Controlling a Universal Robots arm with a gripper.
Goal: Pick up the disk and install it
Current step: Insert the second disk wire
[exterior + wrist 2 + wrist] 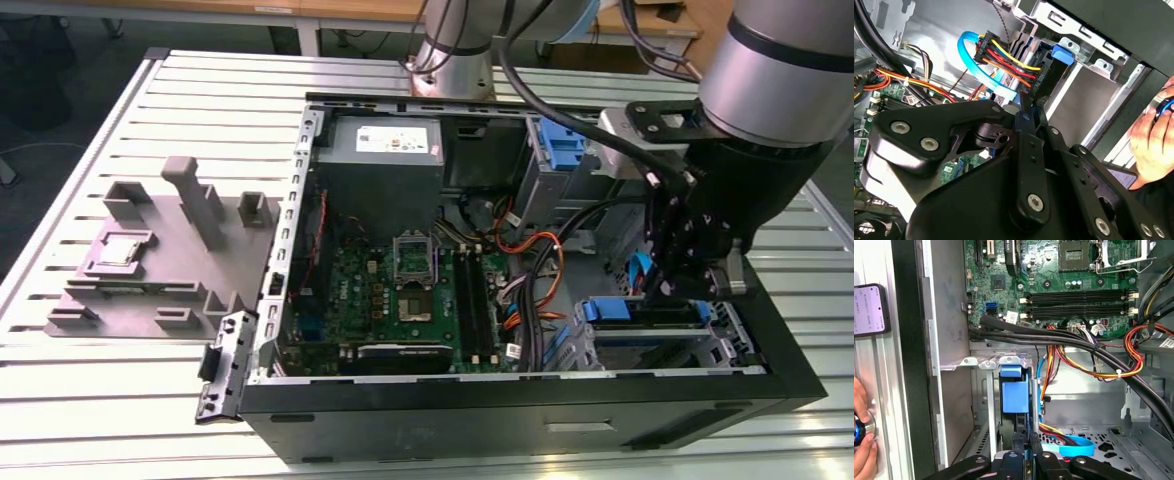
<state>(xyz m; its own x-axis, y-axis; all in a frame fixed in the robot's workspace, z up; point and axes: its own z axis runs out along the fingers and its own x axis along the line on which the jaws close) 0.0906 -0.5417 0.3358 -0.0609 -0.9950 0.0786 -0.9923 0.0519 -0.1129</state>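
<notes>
black robot gripper (pixel 697 285) down at the open black computer case's (pixel 534 410) 4 o'clock corner | jaws pinched on flat silver blue-railed disk (pixel 1015 392) in metal drive bay (pixel 985 361) | hand (pixel 1151 137) nearby

A green motherboard (pixel 400 290) fills part of the black computer case (pixel 534 415). At its three o'clock, orange, red and yellow cables (pixel 534 275) loop beside thick black cables.
</notes>
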